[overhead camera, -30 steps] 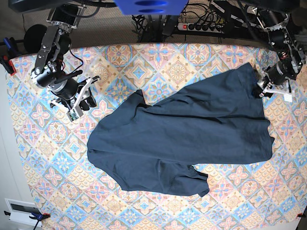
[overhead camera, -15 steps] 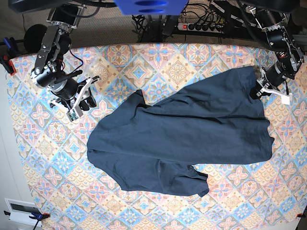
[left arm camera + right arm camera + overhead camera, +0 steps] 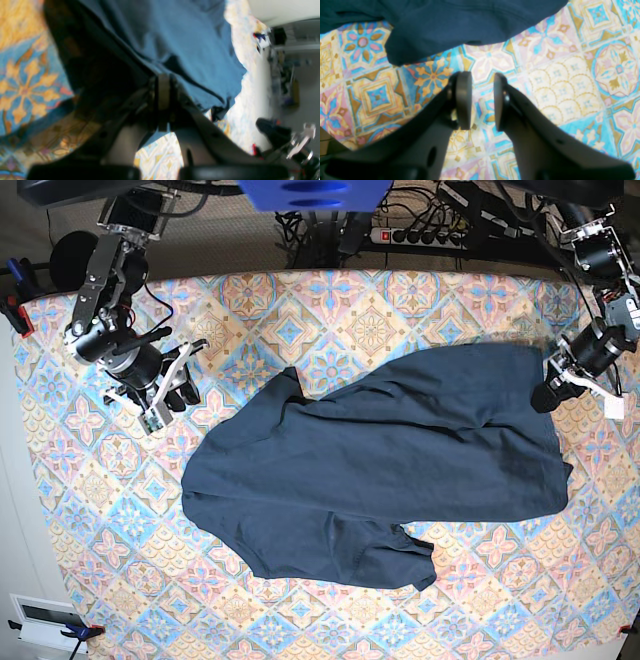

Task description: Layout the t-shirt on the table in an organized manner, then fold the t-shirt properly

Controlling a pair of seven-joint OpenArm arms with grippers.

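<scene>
Base view shows the t-shirt (image 3: 380, 470) lying in the middle and right part of the surface (image 3: 90, 510), still crooked and not flat. One sleeve points up near the centre, and a bunched flap lies folded over at the lower edge. The upper right corner of the cloth is lifted a little toward the edge of the surface.

That corner is held by the left end effector (image 3: 549, 386). In the left wrist view its two fingers are pressed together with the dark fabric pinched between them, and the cloth hangs away from the tiles.

The right end effector (image 3: 482, 100) is spread, with nothing between its pads. It hovers over bare tiles just beside one sleeve of the t-shirt, without touching it.

My judgement is that the task is in its early part. The laying out is only begun, since wrinkles and the doubled flap remain, and no fold is made yet.
</scene>
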